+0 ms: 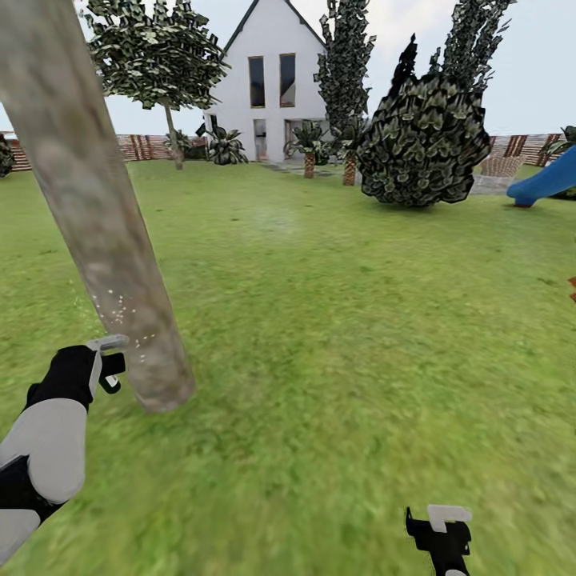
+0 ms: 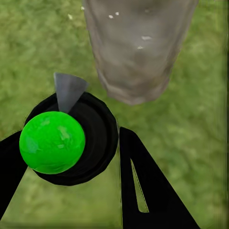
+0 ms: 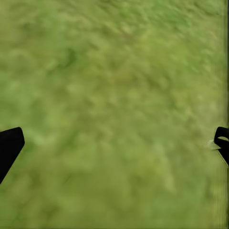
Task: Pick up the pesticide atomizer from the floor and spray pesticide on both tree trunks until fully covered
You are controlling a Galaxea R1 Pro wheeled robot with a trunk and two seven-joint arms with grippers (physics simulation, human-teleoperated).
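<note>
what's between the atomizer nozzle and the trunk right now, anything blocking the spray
Nothing visible. The left gripper holds the atomizer with its grey nozzle aimed at the base of the tree trunk. Between them lies open grass, and pale specks already dot the bark.

The sprayer, black with a bright green ball on top and a grey nozzle, sits clamped between the left gripper's fingers, nozzle aimed at the base of the near tree trunk. That trunk is thick, pale, mottled grey-brown, leaning across the lawn, with white flecks dotted low on it. A second leafy tree stands far off by the fence.
</note>
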